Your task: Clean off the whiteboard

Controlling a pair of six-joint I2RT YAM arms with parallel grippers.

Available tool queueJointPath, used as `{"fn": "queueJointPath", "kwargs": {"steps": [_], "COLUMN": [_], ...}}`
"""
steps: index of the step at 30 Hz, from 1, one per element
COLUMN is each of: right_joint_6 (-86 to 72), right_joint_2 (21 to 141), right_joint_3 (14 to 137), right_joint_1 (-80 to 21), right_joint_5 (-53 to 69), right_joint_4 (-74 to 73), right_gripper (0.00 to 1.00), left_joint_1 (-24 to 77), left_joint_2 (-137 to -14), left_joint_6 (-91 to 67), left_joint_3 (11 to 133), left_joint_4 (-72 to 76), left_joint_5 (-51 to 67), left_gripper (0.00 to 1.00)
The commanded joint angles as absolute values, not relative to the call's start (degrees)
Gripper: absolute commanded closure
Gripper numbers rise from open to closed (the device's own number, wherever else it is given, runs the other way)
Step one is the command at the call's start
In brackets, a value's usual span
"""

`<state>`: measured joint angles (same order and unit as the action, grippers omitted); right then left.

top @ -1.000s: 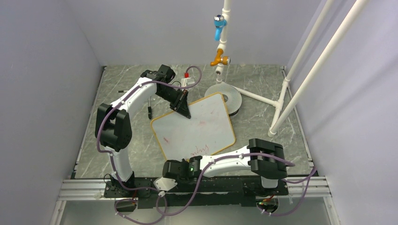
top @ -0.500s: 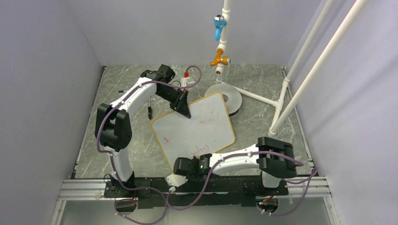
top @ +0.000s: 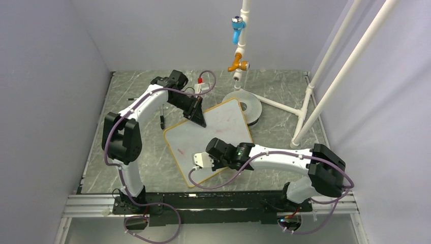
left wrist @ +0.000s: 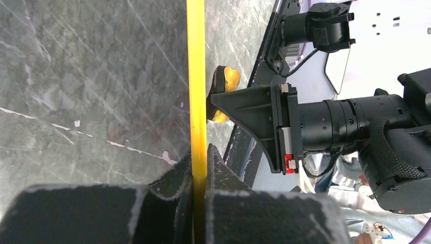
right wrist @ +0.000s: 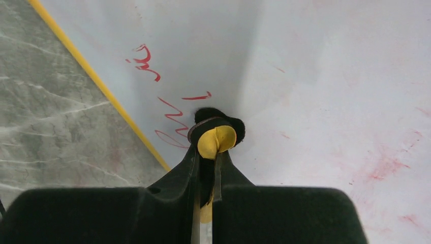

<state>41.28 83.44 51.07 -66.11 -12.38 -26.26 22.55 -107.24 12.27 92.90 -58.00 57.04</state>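
The whiteboard (top: pixel 218 133) lies tilted on the marble table, orange-tan framed, with faint red smudges at its far part. My left gripper (top: pixel 198 118) is shut on the board's far-left frame edge; in the left wrist view the yellow frame (left wrist: pixel 196 76) runs up from between my closed fingers (left wrist: pixel 178 175). My right gripper (top: pixel 202 163) hovers over the board's near corner, shut on a small yellow-and-black eraser (right wrist: pixel 216 135). The eraser's black pad rests on the white surface just right of red handwritten lines (right wrist: pixel 170 113). Pale red smears (right wrist: pixel 386 165) lie further right.
A round grey disc (top: pixel 250 105) sits behind the board's far corner. White pipes (top: pixel 305 114) with blue and orange taps rise at the back right. A black-handled screwdriver (top: pixel 161 121) lies left of the board. Plain walls close in on three sides.
My right arm has swung from the table's near edge up onto the board's near corner, covering the red writing seen from above. The left arm and board have stayed put.
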Motion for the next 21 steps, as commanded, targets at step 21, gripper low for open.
{"fn": "queueJointPath", "kwargs": {"steps": [21], "right_joint_6": [40.30], "right_joint_2": [86.20], "right_joint_3": [50.64], "right_joint_1": [-72.53], "right_joint_5": [-6.80], "right_joint_4": [-15.02], "right_gripper": [1.00], "left_joint_1": [22.68], "left_joint_2": [-97.95], "left_joint_6": [9.21], "left_joint_3": [84.51], "left_joint_4": [-52.44], "left_joint_5": [65.99], "left_gripper": [1.00]}}
